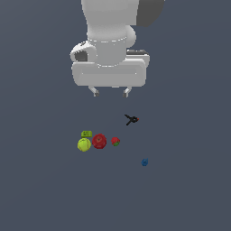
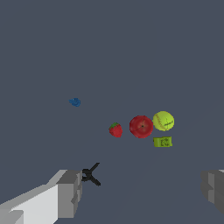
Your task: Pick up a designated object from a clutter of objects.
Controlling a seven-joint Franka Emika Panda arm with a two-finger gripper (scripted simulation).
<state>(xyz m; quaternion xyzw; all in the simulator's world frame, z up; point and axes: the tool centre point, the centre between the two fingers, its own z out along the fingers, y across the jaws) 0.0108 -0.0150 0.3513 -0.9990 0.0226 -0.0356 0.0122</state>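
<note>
1. The arm points straight down in the exterior view, its white wrist block level above the grey counter (image 1: 189,189).
2. The tool (image 1: 111,93) hangs above the items, fingers spread wide apart with nothing between them.
3. The black clamp (image 1: 131,119) lies flat on the counter, below the tool and slightly toward the exterior view's right; in the wrist view it shows just beside one finger (image 2: 70,192).
4. Apart from it, the yellow-green ball (image 1: 84,145), red apple (image 1: 99,141) and small red-green fruit (image 1: 115,141) form a row, the green block (image 1: 86,134) just behind the ball.
5. The blue lump (image 1: 144,162) lies alone.
</note>
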